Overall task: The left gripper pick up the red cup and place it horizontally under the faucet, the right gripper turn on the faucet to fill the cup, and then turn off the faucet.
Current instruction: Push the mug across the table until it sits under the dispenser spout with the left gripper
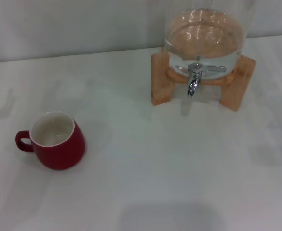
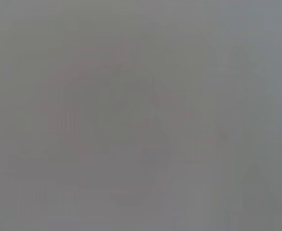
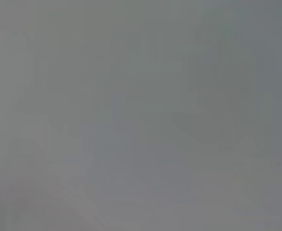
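Note:
The red cup [image 1: 54,142] stands upright on the white table [image 1: 155,168] at the front left, white inside showing, its loop handle pointing left. The chrome faucet [image 1: 194,79] points down from the front of a clear glass dispenser [image 1: 203,38] in a wooden stand [image 1: 161,79] at the back right. Nothing is under the spout. Neither gripper shows in the head view. Both wrist views are plain grey and show nothing I can name.
A pale wall [image 1: 59,24] runs along the back of the table. Faint shadows lie on the table at the left, right and front edges.

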Controlling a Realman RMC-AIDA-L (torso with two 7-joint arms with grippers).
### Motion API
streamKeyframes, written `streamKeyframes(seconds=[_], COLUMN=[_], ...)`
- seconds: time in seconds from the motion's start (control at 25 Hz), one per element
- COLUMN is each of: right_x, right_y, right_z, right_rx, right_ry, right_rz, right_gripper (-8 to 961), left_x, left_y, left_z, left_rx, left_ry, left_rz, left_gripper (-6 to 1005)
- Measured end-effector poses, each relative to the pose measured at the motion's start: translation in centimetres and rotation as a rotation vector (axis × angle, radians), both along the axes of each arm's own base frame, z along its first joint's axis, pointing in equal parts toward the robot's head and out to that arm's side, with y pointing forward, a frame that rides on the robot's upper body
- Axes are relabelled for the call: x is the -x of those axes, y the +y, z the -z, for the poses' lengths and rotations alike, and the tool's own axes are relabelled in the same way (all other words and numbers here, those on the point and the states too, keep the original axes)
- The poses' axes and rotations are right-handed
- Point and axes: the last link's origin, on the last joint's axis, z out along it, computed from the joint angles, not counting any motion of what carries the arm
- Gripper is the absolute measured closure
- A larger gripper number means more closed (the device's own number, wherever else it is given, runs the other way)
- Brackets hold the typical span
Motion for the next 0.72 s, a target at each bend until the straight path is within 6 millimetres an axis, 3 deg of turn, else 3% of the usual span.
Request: streamKeyframes(seconds=[0.72], right_x=[-0.02], right_y=[0.0], right_z=[-0.24], right_rx=[-0.003], right_ry=[-0.01], right_rz=[-0.001], right_gripper=[332], left_x=[-0.05], left_y=[-0.32], left_z=[0.62], left_rx=[0.026], left_ry=[0.01], left_rz=[0.007], left_gripper=[124])
